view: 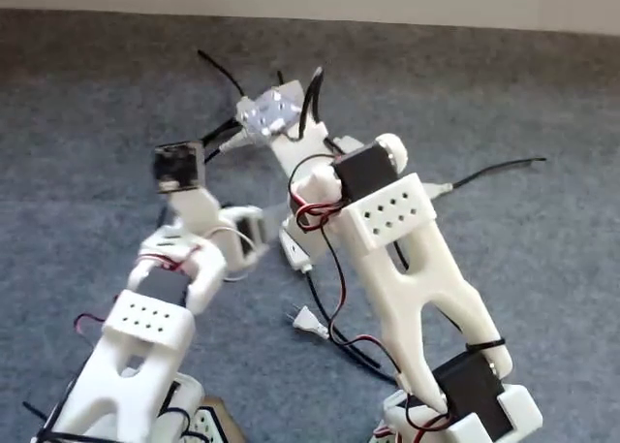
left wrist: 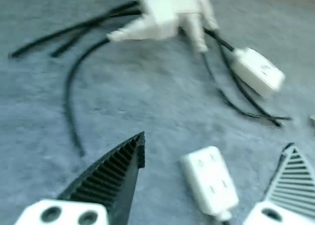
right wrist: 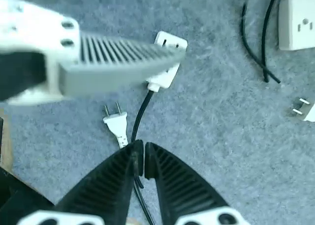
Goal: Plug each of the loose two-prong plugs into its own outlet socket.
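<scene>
Far edge: your grey carpeted counter (view: 504, 94) stops at a pale strip along the top of the high view.
Open room: you have bare carpet at the far right and down the left side. The middle is crossed by black cords (left wrist: 68, 102).
Left arm (view: 145, 327): rises from the lower left corner and leans in toward the centre.
Left hand (left wrist: 216, 142): fingers wide apart, well above a white outlet socket (left wrist: 209, 180) that lies flat on the carpet.
Right arm (view: 417, 268): climbs from the lower right and folds forward over the middle.
Right hand (right wrist: 143, 145): black fingers together, tips right over one of the cords. You cannot tell whether they pinch it.
Loose plug (right wrist: 115, 121): flat on the carpet just beside the right hand's tips, near that socket, prongs bare.
Second socket (right wrist: 298, 20), second plug (right wrist: 305, 109): near each other, apart from both hands.
</scene>
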`<state>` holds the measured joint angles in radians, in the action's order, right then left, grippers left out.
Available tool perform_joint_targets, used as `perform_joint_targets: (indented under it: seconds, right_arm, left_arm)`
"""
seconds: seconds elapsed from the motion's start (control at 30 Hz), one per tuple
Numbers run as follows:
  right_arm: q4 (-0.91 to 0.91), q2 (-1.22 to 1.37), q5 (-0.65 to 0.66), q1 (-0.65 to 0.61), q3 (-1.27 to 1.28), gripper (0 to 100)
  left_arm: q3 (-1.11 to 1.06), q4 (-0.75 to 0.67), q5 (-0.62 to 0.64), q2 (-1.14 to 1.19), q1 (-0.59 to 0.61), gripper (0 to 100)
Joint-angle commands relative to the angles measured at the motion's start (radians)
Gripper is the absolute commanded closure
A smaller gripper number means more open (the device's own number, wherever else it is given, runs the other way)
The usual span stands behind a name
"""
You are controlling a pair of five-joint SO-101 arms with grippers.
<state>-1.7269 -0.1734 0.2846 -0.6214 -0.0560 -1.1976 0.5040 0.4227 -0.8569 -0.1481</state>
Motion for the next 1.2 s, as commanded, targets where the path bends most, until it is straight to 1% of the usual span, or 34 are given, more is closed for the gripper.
perform_joint_targets:
  seconds: [0.0,0.1,0.17,0.3,0.33,0.53,0.63,0.93,1.17]
  right_arm:
    - [-0.038,-0.025,0.086,0.035,0.097,99.3]
    - [-0.038,-0.071,0.16,0.031,0.199,99.1]
    - [-0.035,-0.114,0.175,0.024,0.252,97.0]
    - [-0.013,-0.174,0.18,0.008,0.323,80.5]
    - [0.007,-0.183,0.18,-0.004,0.351,78.4]
    - [0.245,-0.194,0.173,-0.122,0.591,81.7]
    - [0.352,-0.193,0.173,-0.163,0.676,82.0]
    - [0.576,-0.191,0.175,-0.166,0.814,82.0]
    - [0.621,-0.191,0.172,-0.168,0.892,82.0]
  left_arm:
    - [-0.048,-0.008,-0.005,-0.012,0.182,59]
    - [-0.101,-0.008,-0.005,-0.018,0.294,59]
    - [-0.13,-0.008,-0.02,-0.018,0.369,59]
    - [-0.157,-0.003,-0.166,-0.018,0.501,59]
    - [-0.162,0.011,-0.181,-0.018,0.529,59]
    - [-0.165,0.089,-0.187,-0.018,0.648,59]
    - [-0.163,0.089,-0.187,-0.018,0.668,59]
    - [-0.163,0.091,-0.187,-0.018,0.671,59]
    - [-0.162,0.091,-0.187,-0.018,0.673,59]
